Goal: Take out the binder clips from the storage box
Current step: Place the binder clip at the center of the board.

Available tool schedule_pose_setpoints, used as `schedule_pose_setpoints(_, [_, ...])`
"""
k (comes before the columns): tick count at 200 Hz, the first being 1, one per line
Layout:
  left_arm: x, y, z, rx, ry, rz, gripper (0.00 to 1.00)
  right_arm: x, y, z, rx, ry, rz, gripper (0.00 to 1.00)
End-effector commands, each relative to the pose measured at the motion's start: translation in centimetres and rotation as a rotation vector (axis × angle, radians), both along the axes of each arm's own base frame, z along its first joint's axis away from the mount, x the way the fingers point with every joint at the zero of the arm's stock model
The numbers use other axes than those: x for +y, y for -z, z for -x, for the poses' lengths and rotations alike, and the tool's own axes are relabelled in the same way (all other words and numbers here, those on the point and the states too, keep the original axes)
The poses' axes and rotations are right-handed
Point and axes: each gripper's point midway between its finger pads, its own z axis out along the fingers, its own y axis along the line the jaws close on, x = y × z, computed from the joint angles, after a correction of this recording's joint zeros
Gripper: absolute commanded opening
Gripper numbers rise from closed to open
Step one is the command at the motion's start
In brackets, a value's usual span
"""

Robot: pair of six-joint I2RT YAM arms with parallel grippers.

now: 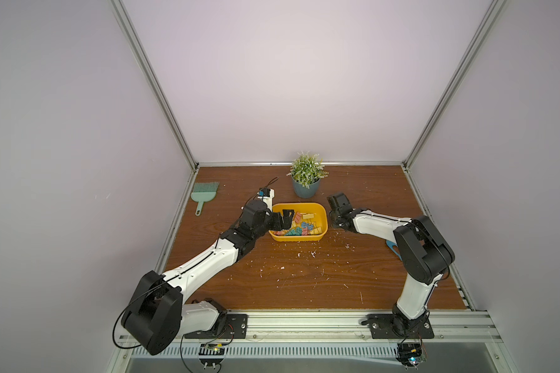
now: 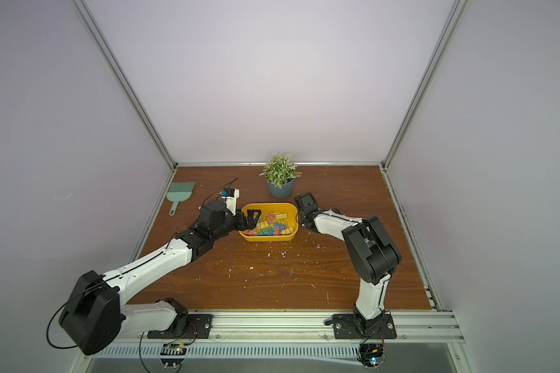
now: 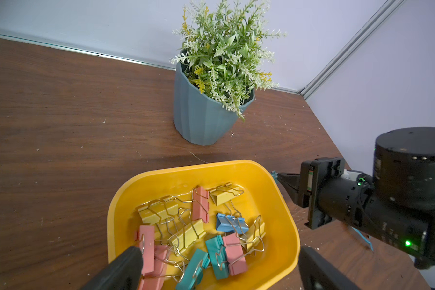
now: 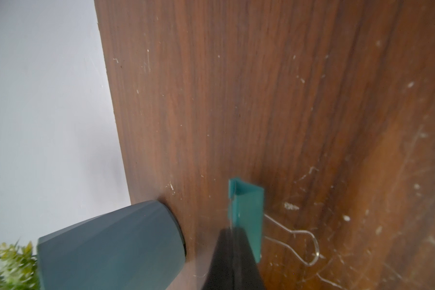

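Observation:
The yellow storage box [image 1: 299,239] [image 2: 269,239] sits mid-table with several pink, yellow, teal and blue binder clips [image 1: 301,226] [image 2: 272,226] piled inside. In the left wrist view the box rim [image 3: 290,226] surrounds the clips [image 3: 186,233]. My left gripper [image 1: 286,218] [image 2: 252,217] [image 3: 220,251] hangs open over the box's left end, with nothing between its fingers. My right gripper [image 1: 330,213] [image 2: 298,214] [image 4: 232,229] is just outside the box's right end, shut on the wire handle of a teal binder clip [image 4: 248,213] above the table.
A grey-blue plant pot [image 1: 306,187] [image 3: 201,118] [image 4: 111,246] stands behind the box, close to the right gripper. A green hand brush [image 1: 204,193] lies at the far left. A blue plastic tool [image 1: 393,250] lies partly under the right arm. White specks dot the wooden table.

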Motion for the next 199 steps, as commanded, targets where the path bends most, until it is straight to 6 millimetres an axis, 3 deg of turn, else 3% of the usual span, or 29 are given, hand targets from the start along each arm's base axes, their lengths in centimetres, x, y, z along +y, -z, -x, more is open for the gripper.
schedule_pose_setpoints(1, [0.3, 0.0, 0.1, -0.005, -0.007, -0.01, 1.0, 0.4, -0.8, -0.1, -0.014, -0.003, -0.014, 0.01])
schedule_pose_setpoints(19, [0.3, 0.1, 0.0, -0.003, -0.006, -0.009, 1.0, 0.9, -1.1, 0.2, -0.017, -0.042, -0.031, 0.07])
schedule_pose_setpoints(38, [0.2, 0.0, -0.1, -0.004, -0.006, -0.007, 1.0, 1.2, -1.6, 0.7, -0.021, -0.089, -0.034, 0.25])
schedule_pose_setpoints(56, [0.0, 0.0, -0.2, -0.007, -0.003, -0.005, 1.0, 1.2, -2.3, 1.5, -0.025, -0.13, -0.025, 0.36])
schedule_pose_setpoints(96, [-0.1, -0.2, -0.7, -0.014, -0.003, -0.017, 1.0, -0.2, -3.9, 4.9, -0.043, -0.258, 0.049, 0.4])
schedule_pose_setpoints(126, [0.4, -0.4, -0.9, -0.04, -0.032, -0.002, 1.0, -0.8, -7.0, 5.4, -0.167, -0.512, 0.326, 0.36])
schedule_pose_setpoints(143, [1.1, -0.4, -1.4, -0.017, -0.054, 0.058, 1.0, 0.9, -8.3, 4.9, -0.201, -0.706, 0.436, 0.34])
schedule_pose_setpoints(157, [2.1, -0.4, -1.9, 0.014, -0.074, 0.154, 1.0, 4.6, -9.5, 4.4, -0.278, -0.942, 0.462, 0.34])
schedule_pose_setpoints(177, [3.1, -0.7, -1.9, 0.008, -0.059, 0.275, 1.0, 7.6, -8.7, 4.4, -0.235, -1.139, 0.446, 0.33])
schedule_pose_setpoints(199, [3.7, -0.6, -1.3, -0.017, -0.064, 0.332, 1.0, 8.7, -7.0, 4.1, -0.164, -1.184, 0.42, 0.33])
